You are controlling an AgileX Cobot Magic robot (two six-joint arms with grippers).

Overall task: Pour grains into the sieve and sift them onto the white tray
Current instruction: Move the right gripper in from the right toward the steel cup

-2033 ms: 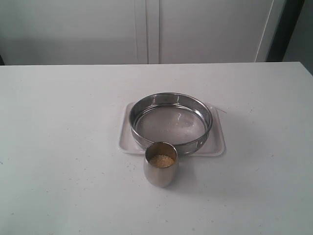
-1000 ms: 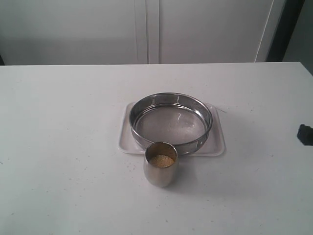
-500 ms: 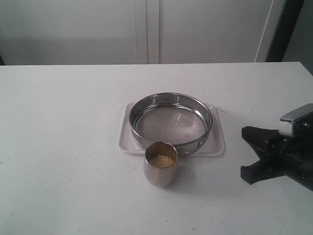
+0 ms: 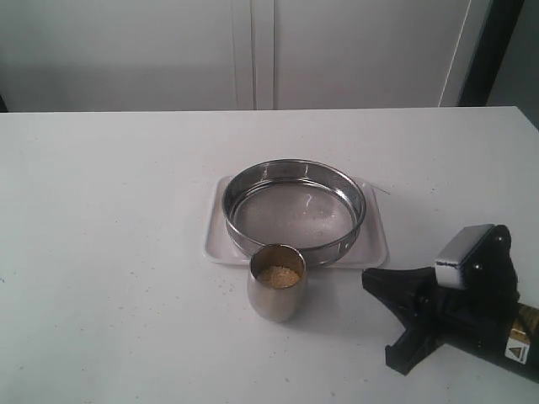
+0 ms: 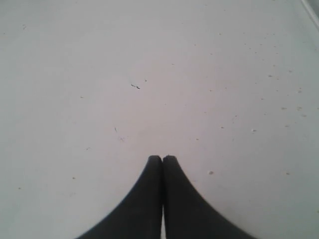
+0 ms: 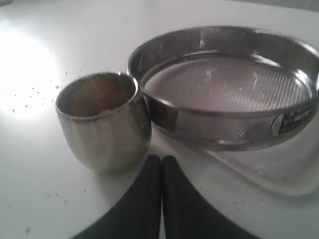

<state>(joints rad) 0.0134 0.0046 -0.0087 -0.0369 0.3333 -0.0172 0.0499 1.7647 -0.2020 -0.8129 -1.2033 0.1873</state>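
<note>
The sieve (image 4: 295, 210) sits on the white tray (image 4: 376, 252) at mid-table, its mesh bare in the right wrist view (image 6: 229, 84). Just in front stands a small steel cup (image 4: 276, 295) holding the yellowish grains (image 4: 278, 276). My right gripper (image 4: 370, 282) is low at the front right, pointing at the cup from its right, a short gap away. In its wrist view its fingers (image 6: 162, 158) are shut and empty, close to the cup (image 6: 102, 124), with the tray's corner (image 6: 279, 174) beside them. My left gripper (image 5: 162, 158) is shut over bare tabletop, outside the exterior view.
The white tabletop (image 4: 109, 252) spreads wide on all sides, with a few stray grains (image 5: 210, 173) scattered on it. White cabinet doors (image 4: 253, 50) stand behind the table's far edge.
My right gripper came in from the right edge and moved left and toward the front, closer to the cup. Sieve, tray and cup have not moved.
</note>
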